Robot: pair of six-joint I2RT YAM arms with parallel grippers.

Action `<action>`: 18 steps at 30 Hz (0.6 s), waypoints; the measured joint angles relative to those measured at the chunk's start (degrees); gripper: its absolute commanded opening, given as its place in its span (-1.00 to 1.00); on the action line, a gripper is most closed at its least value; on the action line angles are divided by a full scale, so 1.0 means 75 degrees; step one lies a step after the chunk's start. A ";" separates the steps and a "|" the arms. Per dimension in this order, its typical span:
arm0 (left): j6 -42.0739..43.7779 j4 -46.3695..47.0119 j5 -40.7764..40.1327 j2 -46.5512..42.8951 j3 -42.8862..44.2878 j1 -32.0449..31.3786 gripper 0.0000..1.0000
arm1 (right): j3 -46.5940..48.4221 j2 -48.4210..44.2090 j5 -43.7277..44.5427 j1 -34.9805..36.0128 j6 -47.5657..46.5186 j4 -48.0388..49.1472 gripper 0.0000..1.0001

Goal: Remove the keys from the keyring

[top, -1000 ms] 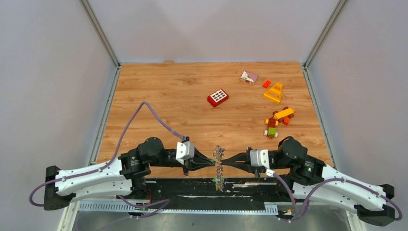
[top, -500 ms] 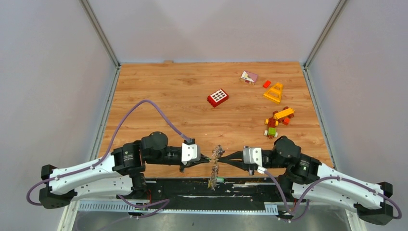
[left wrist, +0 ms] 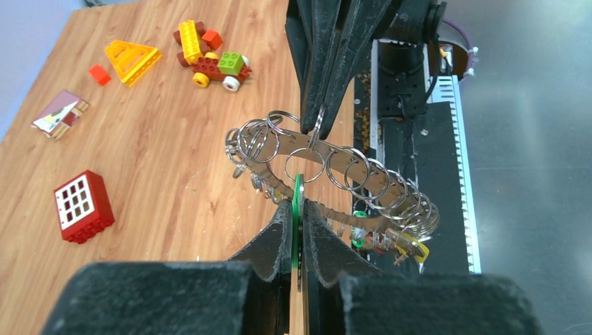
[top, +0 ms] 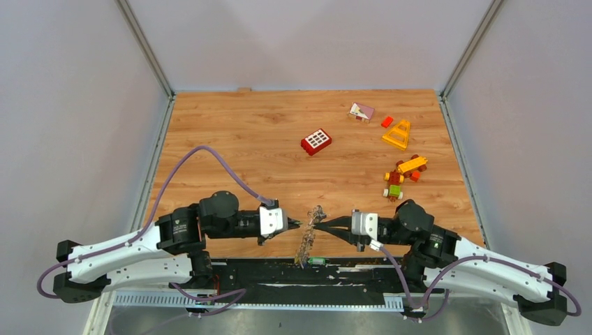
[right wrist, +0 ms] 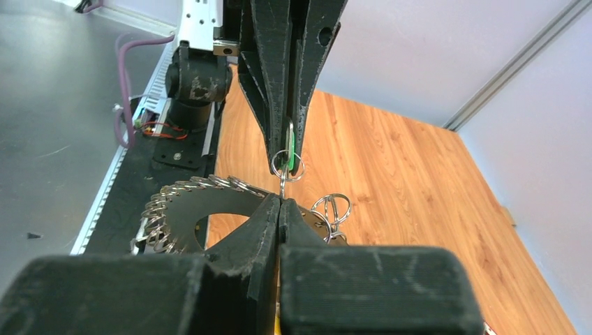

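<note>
Seen from above: keyring [top: 306, 243] held clear of the table [top: 230, 139], well on the near side of the red brick [top: 316, 142], strung slantwise between two grippers meeting tip to tip. Left gripper [top: 299, 223] pinched tight on a flat green key [left wrist: 297, 199] (only its thin edge showing between the fingers). Right gripper [top: 315, 225] clamped fully together on a small ring [left wrist: 317, 132] threaded over the keyring's band. Nearer than the brick, keys [left wrist: 398, 241] bunched at the band's low end, one with a yellow head. To the right of the brick, a yellow triangle piece [top: 397, 134] and a little toy car [top: 398, 183] flat on the wood.
</note>
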 measured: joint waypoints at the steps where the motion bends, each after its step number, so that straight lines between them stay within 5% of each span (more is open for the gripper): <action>1: 0.0023 -0.0009 -0.0067 0.0000 0.0029 -0.0006 -1.00 | -0.0096 -0.0044 0.0058 0.0003 0.0012 0.0160 -1.00; 8: 0.0280 -0.0105 -0.0428 0.0134 0.0367 -0.0055 -1.00 | -0.1291 -0.0522 0.0595 0.0015 0.0268 0.2020 -0.79; 18: 0.0737 -0.0743 -0.1448 0.0475 0.1239 0.0047 -1.00 | -0.1784 -0.0825 0.1172 0.0012 0.0583 0.2906 -0.62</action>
